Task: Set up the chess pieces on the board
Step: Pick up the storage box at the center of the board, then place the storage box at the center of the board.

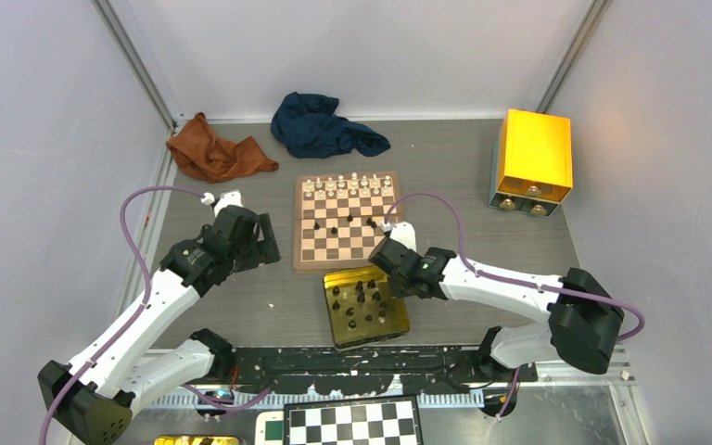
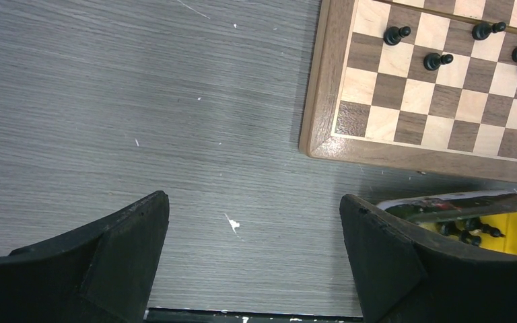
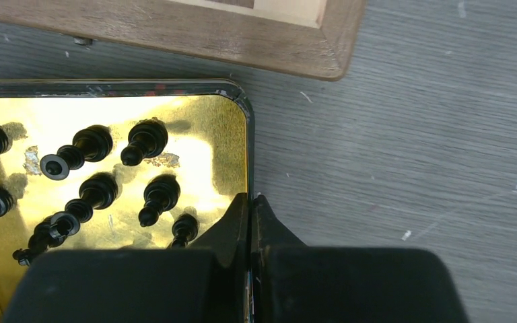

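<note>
Tiny black chess pieces [image 3: 151,138] are standing mostly upright in a shallow gold tin tray [image 3: 195,128], which is sitting on the grey wood-grain table [image 2: 108,101] just beyond a black-and-white checkered board [image 1: 352,424] at the near edge. The right gripper [image 3: 250,202] is reaching down at the tray's right side. Its jaws are pressing together along the thin rim, one finger over the gold floor and the other over the table, and so are pinching the tray's wall. A narrow strip of table is showing between the tray and the square wooden chessboard with light and dark brown squares [image 2: 318,81], which is lying just behind it.

To the left, the left gripper [image 2: 252,202] is hovering over bare table beside the board's near left corner. Its jaws are standing wide apart and holding nothing.

On the board, a handful of the black pieces are standing loosely about the middle squares, two of them close together. Small cream pieces [image 1: 338,185] are lining the two far rows.

Farther back, a crumpled rust-orange cloth [image 1: 213,148] is lying off the board's far left corner. A crumpled dark blue cloth [image 1: 324,128] is sitting by the back wall. A yellow box [image 1: 533,156] is standing at the far right of the table.
</note>
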